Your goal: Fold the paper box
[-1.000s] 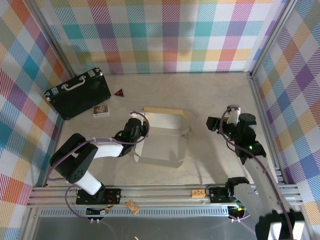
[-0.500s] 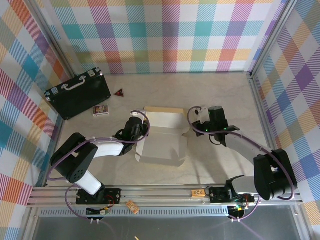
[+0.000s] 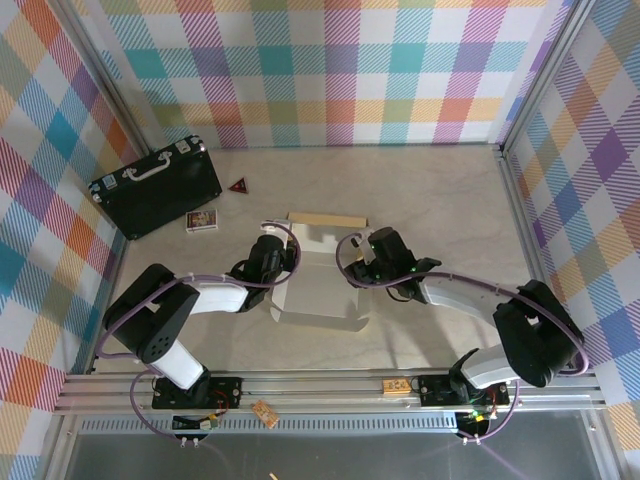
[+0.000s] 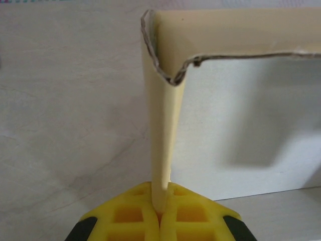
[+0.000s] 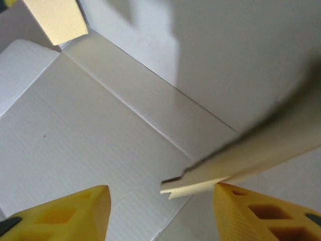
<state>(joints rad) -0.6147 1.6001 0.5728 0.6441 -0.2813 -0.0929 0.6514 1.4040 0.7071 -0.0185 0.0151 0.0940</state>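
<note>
The paper box (image 3: 320, 285) sits mid-table, white side up, half formed, its far wall raised with the tan edge showing, and an arm at either side. On its left, the left gripper (image 4: 160, 213) has its yellow fingers pressed together on the thin side wall (image 4: 165, 125), standing it upright. On its right, the right gripper (image 5: 160, 211) hangs over the interior with fingers apart, and a loose flap (image 5: 241, 160) cuts across the gap close to one of them (touching or not, I cannot tell).

Here is the danger: that pinched wall is a single sheet, and its top corner already looks ragged in the left wrist view. A hard shove from the right could drag the whole box sideways, slip it out of the pinch or crease the wall off its score line. If the open fingers close now, they might also catch the flap at an angle and buckle it rather than tuck it.

As for containers: the box is open and bare inside, nothing but white card. The black hard case (image 3: 157, 187) lies at the far left of the table (image 3: 440, 200), well apart and shut, contents unknown.
</note>
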